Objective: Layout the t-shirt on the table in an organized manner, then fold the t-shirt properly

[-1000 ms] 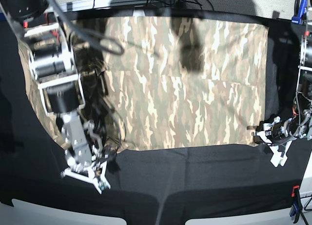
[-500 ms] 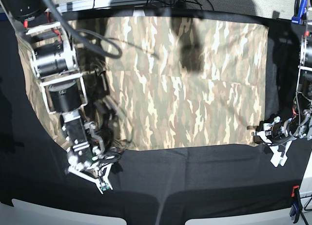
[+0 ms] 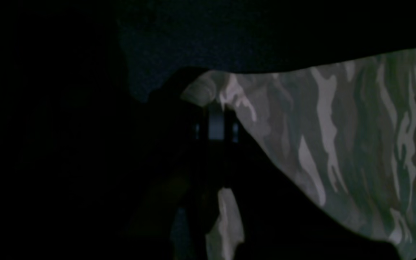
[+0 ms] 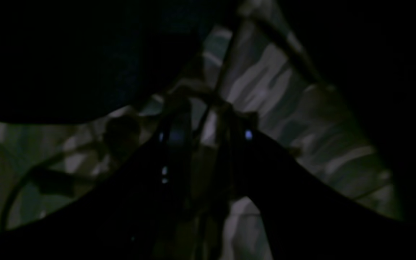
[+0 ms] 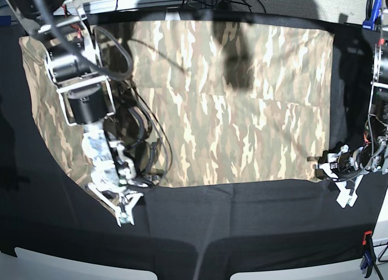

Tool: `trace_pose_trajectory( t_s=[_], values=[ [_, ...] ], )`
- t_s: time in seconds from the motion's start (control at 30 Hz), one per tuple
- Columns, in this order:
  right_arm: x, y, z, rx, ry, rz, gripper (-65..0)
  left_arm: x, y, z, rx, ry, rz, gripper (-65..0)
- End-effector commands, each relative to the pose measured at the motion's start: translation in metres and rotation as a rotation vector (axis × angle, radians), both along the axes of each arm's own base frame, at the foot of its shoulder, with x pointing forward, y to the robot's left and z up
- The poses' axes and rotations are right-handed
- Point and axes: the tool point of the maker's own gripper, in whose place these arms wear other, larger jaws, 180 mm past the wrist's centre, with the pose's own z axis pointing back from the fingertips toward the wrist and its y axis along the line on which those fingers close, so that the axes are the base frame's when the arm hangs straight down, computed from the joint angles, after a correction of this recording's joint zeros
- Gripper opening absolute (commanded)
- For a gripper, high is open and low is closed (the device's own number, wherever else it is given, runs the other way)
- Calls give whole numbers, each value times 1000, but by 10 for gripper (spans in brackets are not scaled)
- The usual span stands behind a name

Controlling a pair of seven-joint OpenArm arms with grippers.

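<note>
Movement since the earlier frames belongs to the right arm alone: in the base view it has swung in from the bare black cloth toward the shirt, so the right gripper (image 5: pixel 121 207) now sits at the lower left corner of the t-shirt (image 5: pixel 242 110) rather than out in front of it. Its wrist view is very dark; two fingers stand apart with camouflage cloth showing between and beyond them, and whether they have any fabric pinched cannot be told. Nothing has shifted on the other side: the left gripper (image 5: pixel 327 168) stays at the shirt's lower right corner, jaws closed on the hem of the t-shirt, a curl of cloth bunched at the fingertips in its own wrist view. The shirt lies spread flat across the far half of the table (image 5: pixel 242 225), its near edge running straight between the two grippers. The right arm's body and its looping black cables (image 5: pixel 142 140) cover the shirt's left side. A blue clamp (image 5: pixel 370 13) sits at the far right corner, another (image 5: pixel 365 256) at the near right edge.
</note>
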Motion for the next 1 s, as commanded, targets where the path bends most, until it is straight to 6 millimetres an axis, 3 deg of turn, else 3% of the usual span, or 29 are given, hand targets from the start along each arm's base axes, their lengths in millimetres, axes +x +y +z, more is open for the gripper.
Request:
trace_pose_trajectory(
  t_s=[0.0, 0.1, 0.2, 0.4, 0.63, 0.97],
  values=[
    [25, 2, 35, -4, -94, 5, -474, 20, 8, 27, -4, -78, 17, -650],
    [31, 13, 41, 14, -114, 16, -474, 21, 8, 28, -5, -85, 19, -650],
    [26, 17, 33, 20, -101, 21, -474, 21, 8, 28, -4, -84, 19, -650],
    [15, 8, 18, 48, -101, -14, -474, 21, 8, 28, -4, -83, 19, -650],
    [15, -24, 23, 156, -133, -146, -475, 21, 8, 28, -4, -81, 18, -650],
    [18, -17, 26, 229, -136, -69, -474, 21, 8, 28, -4, -81, 18, -650]
  ],
)
